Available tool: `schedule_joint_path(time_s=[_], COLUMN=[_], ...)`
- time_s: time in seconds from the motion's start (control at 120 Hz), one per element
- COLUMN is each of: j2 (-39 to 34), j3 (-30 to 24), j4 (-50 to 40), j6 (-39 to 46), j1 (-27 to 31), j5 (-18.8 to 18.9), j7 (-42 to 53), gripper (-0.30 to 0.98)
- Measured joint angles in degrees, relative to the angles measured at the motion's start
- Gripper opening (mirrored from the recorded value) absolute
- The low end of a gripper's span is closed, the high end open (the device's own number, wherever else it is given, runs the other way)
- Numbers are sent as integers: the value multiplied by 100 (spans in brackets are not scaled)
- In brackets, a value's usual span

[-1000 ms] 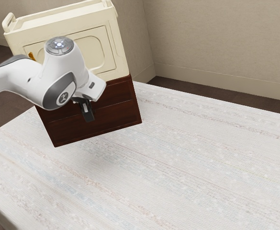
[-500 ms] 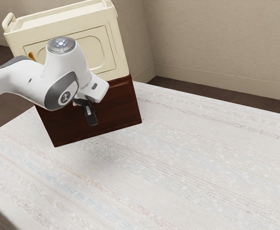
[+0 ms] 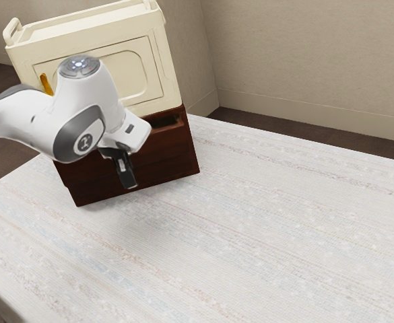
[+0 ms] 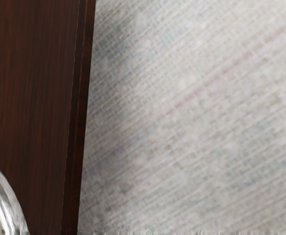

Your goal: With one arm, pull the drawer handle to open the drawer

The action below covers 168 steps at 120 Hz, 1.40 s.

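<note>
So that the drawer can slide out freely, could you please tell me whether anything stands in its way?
Nothing visible stands on the table in front of the drawer. Only my gripper and arm are before it, and they hide part of its front.

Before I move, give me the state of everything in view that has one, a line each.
Upper drawer: partly open, dark gap along its top.
Wooden cabinet: upright on the table.
Claw: in front of the cabinet, pointing down; grip unclear.
Silver handle: by the dark wood front; can't tell if gripped.
Cream box: atop the cabinet, front panel looks shut.
</note>
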Motion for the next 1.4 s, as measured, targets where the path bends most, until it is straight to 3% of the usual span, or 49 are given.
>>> schedule_joint_path(time_s=[0.375, 1.4], j2=[-494, -1211], j3=[-136, -475], j4=[-559, -1056], j6=[-61, -487], j1=[-66, -2], j5=[-76, -200], j7=[-22, -8], gripper=[63, 61])
